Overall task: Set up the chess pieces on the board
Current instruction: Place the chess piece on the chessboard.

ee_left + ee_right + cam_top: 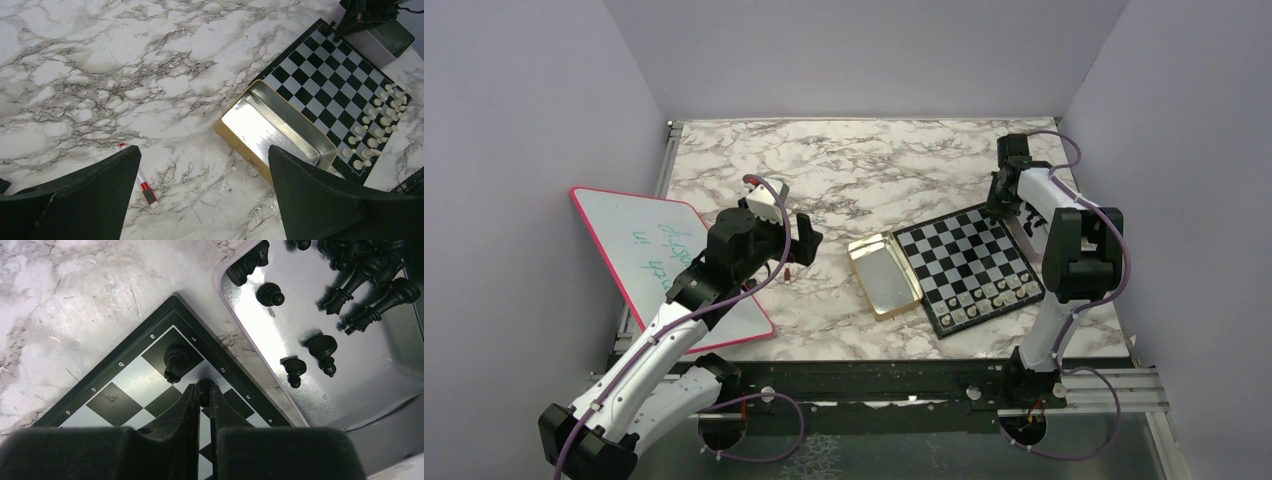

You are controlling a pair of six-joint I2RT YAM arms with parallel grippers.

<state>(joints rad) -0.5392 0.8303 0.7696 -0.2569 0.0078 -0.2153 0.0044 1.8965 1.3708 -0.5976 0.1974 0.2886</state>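
The board (969, 262) lies right of centre, with pale chess pieces (994, 295) lined up on its two near rows, which the left wrist view also shows (377, 125). My right gripper (202, 387) hovers low over the board's far corner (125, 385), starting to open at a small black chess piece (204, 390) on the pale square by the edge mark 2. One black piece (175, 362) stands on the dark corner square beside it. Several more black pieces (345, 295) lie in a silver tray (370, 370). My left gripper (204, 152) hangs open above bare marble, holding nothing.
An empty gold tin (884, 275) sits against the board's left side. A small red and white marker (142, 182) lies on the marble under my left finger. A pink-rimmed whiteboard (664, 260) rests at the left, partly over the table edge.
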